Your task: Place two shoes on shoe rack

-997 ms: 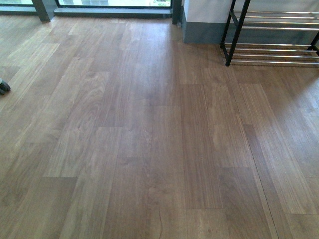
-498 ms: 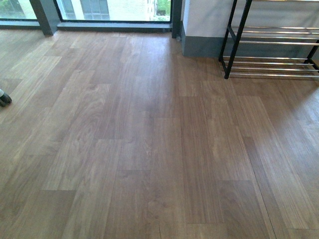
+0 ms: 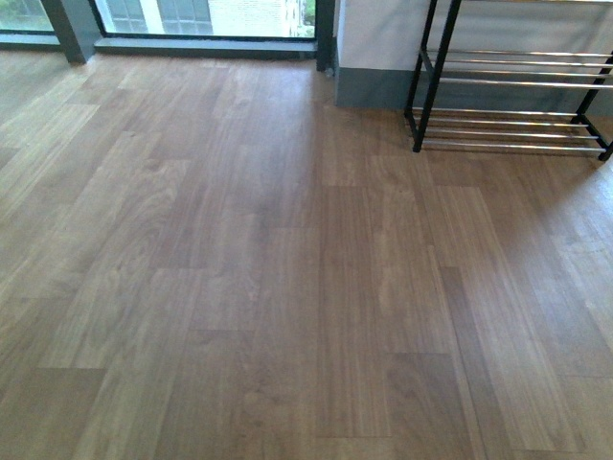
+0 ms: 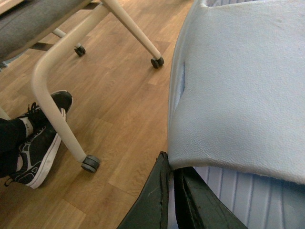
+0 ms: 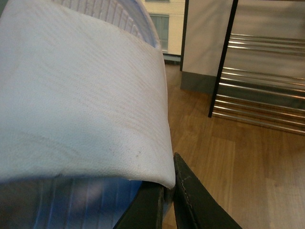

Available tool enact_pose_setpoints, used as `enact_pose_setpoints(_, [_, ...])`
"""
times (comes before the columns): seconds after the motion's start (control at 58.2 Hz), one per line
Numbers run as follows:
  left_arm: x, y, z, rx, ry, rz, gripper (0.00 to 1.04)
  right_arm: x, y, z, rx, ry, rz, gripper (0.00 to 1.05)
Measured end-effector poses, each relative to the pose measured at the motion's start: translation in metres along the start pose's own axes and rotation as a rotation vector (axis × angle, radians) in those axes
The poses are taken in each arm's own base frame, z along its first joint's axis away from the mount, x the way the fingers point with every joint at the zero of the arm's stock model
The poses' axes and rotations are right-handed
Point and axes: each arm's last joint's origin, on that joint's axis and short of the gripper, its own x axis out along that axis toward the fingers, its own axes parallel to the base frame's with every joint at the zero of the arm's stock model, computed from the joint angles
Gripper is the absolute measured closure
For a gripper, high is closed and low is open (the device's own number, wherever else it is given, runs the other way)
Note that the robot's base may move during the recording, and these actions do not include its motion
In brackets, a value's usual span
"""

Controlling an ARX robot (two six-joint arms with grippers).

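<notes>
In the left wrist view, my left gripper (image 4: 170, 164) is shut on the edge of one shoe (image 4: 238, 86). Only its pale blue insole and ribbed lining show, filling that side of the picture. My right gripper (image 5: 170, 183) is shut the same way on the other shoe (image 5: 81, 95), which shows a whitish insole over a blue lining. The shoe rack (image 3: 517, 82) stands at the far right against the wall, black-framed with chrome bars. It also appears beyond the right-hand shoe (image 5: 259, 90). Neither arm shows in the front view.
Wood-plank floor (image 3: 287, 268) stretches from me to the rack. A window (image 3: 211, 14) and a grey wall base (image 3: 369, 86) line the far side. Near my left gripper stand a cream chair leg (image 4: 52, 90) on castors and a person's black sneakers (image 4: 40, 138).
The front view has swung right: the rack sits further left with more of it in view, and the dark object at the left edge has left the picture.
</notes>
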Motion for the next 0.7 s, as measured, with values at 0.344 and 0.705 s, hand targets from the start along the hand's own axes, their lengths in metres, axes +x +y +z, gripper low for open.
enact_pose_setpoints(0.344, [0.0000, -0.0001, 0.0000, 0.000, -0.001, -0.005, 1.03, 0.0000, -0.0002, -0.0006, 0.003, 0.001, -0.006, 1.03])
enact_pose_setpoints(0.705, [0.0000, -0.0001, 0.0000, 0.000, 0.000, -0.005, 1.03, -0.0001, -0.0003, -0.0006, 0.004, 0.001, -0.007, 1.03])
